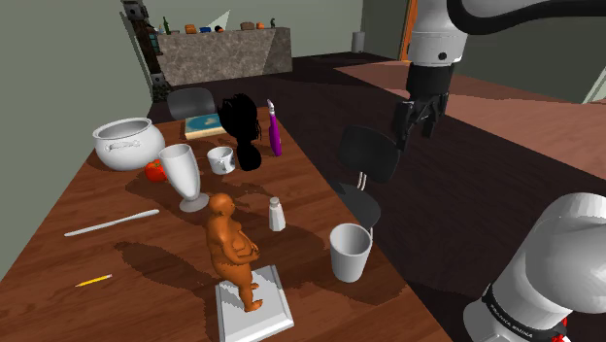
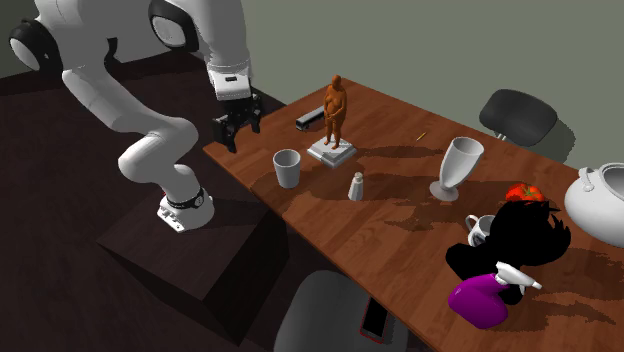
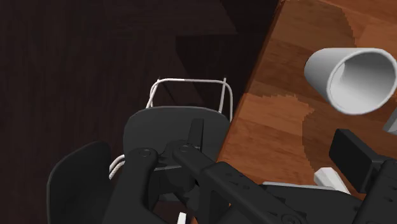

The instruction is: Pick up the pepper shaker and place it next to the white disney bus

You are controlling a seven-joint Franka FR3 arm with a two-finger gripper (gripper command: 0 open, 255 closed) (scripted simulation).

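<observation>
End effector (image 2: 239, 138) spread wide, empty, just off the worktop (image 2: 400, 230) edge.
One white shaker (image 1: 277, 215) stands mid-worktop between one cup (image 1: 350, 251) and one goblet (image 1: 185, 177), near the statue (image 1: 231, 248).

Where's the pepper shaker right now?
In the shoulder view, the shaker stands mid-table between the goblet and the cup, just right of the orange figurine.

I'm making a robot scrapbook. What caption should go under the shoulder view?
Robot jaws hang over a dark chair beside the wooden table, apart from the small white shaker by the orange figurine.
</observation>
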